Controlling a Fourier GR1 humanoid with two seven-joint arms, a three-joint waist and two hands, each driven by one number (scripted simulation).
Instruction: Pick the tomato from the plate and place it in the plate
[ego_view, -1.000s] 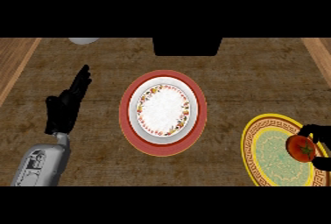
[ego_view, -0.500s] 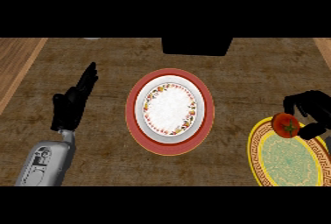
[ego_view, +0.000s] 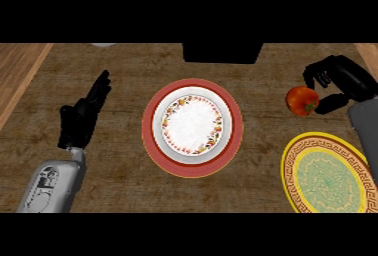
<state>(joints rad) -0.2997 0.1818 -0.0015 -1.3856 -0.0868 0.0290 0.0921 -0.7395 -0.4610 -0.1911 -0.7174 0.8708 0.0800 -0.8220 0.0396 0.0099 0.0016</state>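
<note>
Spreading across the whole view, the brown counter (ego_view: 125, 65) carries everything, with a pale wooden strip (ego_view: 18, 70) running along it far to the left of the red-rimmed plate (ego_view: 153, 125). That red-rimmed plate sits in the middle of the counter, with a broad red rim, a white band inside it, and a ring of small coloured marks round a white centre.

To the right of it and lower in the view, well apart, lies the yellow plate (ego_view: 289, 165). It has a gold-patterned border and a pale green middle, and the view's right edge cuts it off.

The grey left forearm (ego_view: 52, 187) rises from the lower edge, left of the red-rimmed plate. The grey right forearm (ego_view: 365, 120) comes along the right edge, far to that plate's right. A black block (ego_view: 221, 52) stands just beyond the plate's far rim.

The left hand (ego_view: 81, 117) rests to the left of the red-rimmed plate, apart from it, its fingers straight and pointing away from the robot, holding nothing.

The right hand (ego_view: 336, 82) shows to the plate's upper right, its fingers and thumb curled round the tomato (ego_view: 301, 100).

The tomato is red with a darker patch. It shows over brown counter to the right of the red-rimmed plate and clear of both plates' rims. How high it is off the counter cannot be told.

A small white object (ego_view: 103, 45) peeks in at the top edge, up and to the left of the plate.
</note>
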